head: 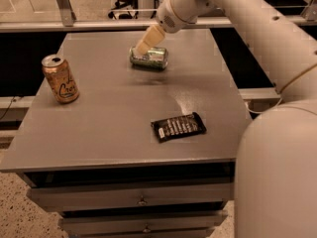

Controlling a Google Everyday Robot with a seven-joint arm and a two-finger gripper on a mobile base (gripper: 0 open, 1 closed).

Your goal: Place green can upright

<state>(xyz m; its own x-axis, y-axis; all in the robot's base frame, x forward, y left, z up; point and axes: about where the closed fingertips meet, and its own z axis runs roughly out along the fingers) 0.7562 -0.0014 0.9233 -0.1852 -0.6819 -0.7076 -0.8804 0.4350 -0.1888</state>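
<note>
The green can (151, 57) lies on its side near the far middle of the grey table (114, 128), its long axis running left to right. My gripper (142, 46) hangs from the white arm (233, 14) that comes in from the upper right. It sits right over the can's left end, its cream fingers (148, 37) pointing down and left. The gripper covers the can's top left part.
An orange-gold can (60, 78) with script lettering stands upright at the table's left side. A black snack bag (178, 127) lies flat toward the front right. Drawers (133, 201) run below the front edge. A rail (89, 26) crosses behind the table.
</note>
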